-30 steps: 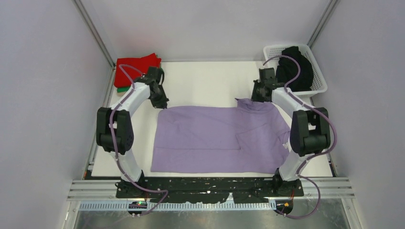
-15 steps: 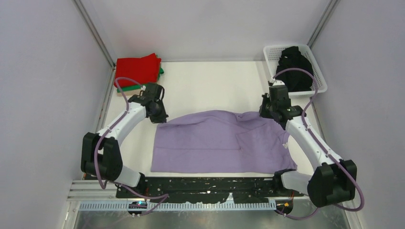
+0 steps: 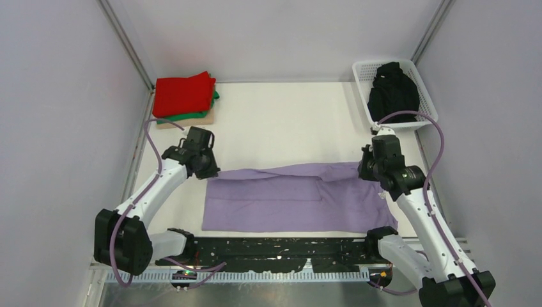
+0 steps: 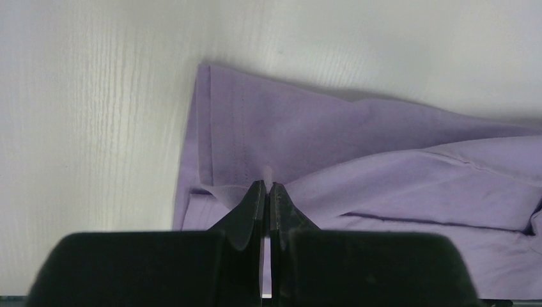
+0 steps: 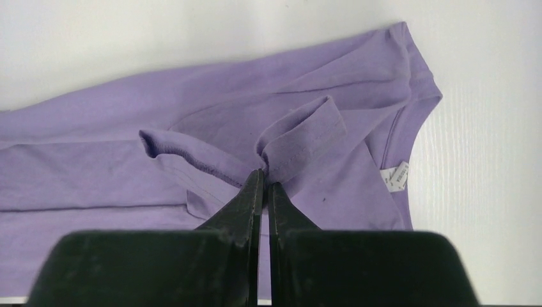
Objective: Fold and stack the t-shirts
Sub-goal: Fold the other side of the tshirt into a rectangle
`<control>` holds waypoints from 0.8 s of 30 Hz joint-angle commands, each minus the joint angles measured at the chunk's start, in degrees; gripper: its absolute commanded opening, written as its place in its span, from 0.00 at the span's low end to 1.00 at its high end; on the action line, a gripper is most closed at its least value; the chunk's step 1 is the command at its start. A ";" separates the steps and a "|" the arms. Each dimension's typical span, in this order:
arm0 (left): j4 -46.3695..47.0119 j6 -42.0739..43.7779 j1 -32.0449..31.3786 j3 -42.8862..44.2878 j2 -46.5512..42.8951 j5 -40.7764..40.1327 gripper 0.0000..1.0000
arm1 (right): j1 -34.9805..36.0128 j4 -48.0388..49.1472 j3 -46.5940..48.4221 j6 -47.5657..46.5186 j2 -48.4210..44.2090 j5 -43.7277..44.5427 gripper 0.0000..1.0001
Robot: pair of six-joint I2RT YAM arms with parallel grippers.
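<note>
Matt soft cloth lavender t-shirt (image 3: 287,198) lies on smooth white table (image 3: 287,121); basket (image 3: 422,80) is latticed plastic.

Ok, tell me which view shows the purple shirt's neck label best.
Right wrist: the white neck label sits plainly inside the collar of the lavender t-shirt. Top external shows the whole shirt, label just a small white speck; left wrist shows only the shirt's other end.
</note>
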 commanded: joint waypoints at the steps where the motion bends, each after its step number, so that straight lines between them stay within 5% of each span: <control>1: 0.18 -1.14 -0.26 -2.15 -2.51 -1.48 0.00 | 0.42 -6.03 0.36 1.58 -2.93 0.59 0.05; 14: 1.16 -3.69 -2.01 -9.61 -6.94 0.38 0.01 | 0.65 -15.61 0.05 2.46 -7.13 -0.27 0.05; 18: -0.13 -4.78 -2.12 -12.83 -8.69 1.19 0.11 | 0.78 -20.85 -0.34 4.10 -7.84 -2.06 0.09; 22: -7.45 -6.21 -2.35 -12.84 -12.97 0.04 0.57 | 1.48 -33.66 -0.80 6.41 -9.20 -5.39 0.37; 23: -9.50 -6.37 -2.36 -12.38 -14.65 -0.25 0.74 | 1.66 -34.77 0.25 6.06 -11.72 -8.27 0.49; 24: -11.30 -6.40 -2.36 -11.71 -16.40 -0.56 0.87 | 1.85 -37.21 1.32 5.68 -13.05 -9.53 0.83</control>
